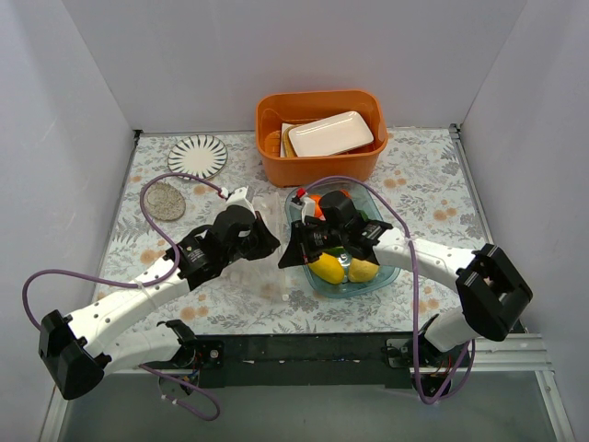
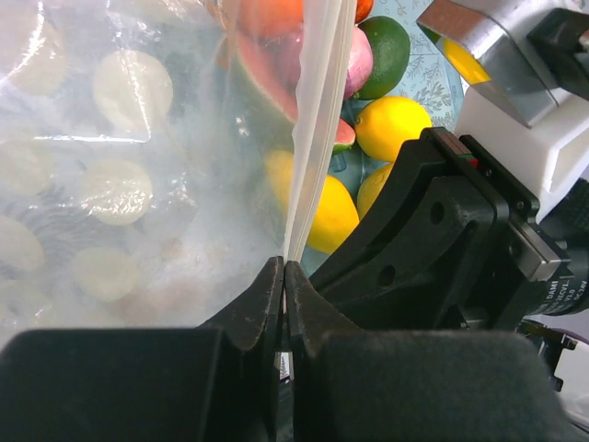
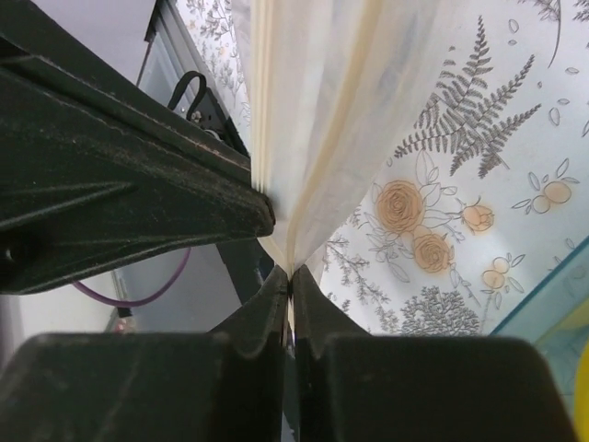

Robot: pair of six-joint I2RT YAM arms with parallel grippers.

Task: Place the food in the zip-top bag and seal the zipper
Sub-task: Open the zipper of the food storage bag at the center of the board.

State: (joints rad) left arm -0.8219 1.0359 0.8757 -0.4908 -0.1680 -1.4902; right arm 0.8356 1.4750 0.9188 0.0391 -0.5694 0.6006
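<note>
Both grippers are pinched shut on the zipper (image 2: 317, 120). Your left gripper (image 2: 283, 274) has its fingers pressed together on the whitish strip. Your right gripper (image 3: 291, 279) clamps the same edge just beside it, so the two black finger bodies almost touch.

The zip-top bag (image 2: 110, 184) hangs off that strip as loose, dotted film. Its mouth looks flat and closed. The toy fruits (image 1: 342, 265) lie in the blue-tinted tray (image 1: 392, 274), not in the bag; you see many of them directly, past the film's edge.

Watch four things:
- **Mouth stays shut.** You cannot tell whether each gripper holds one layer or both. If either holds both, pulling apart only stretches the strip and opens nothing.
- **Slip.** The strip is thin and slick, so a sideways tug may slide it out of one pinch and the bag will sag.
- **Collision.** The grippers are so close that a small twist may knock them together.
- **Tray.** The right arm reaches over the tray, so a swing of the film or wrist could scatter the fruit.
</note>
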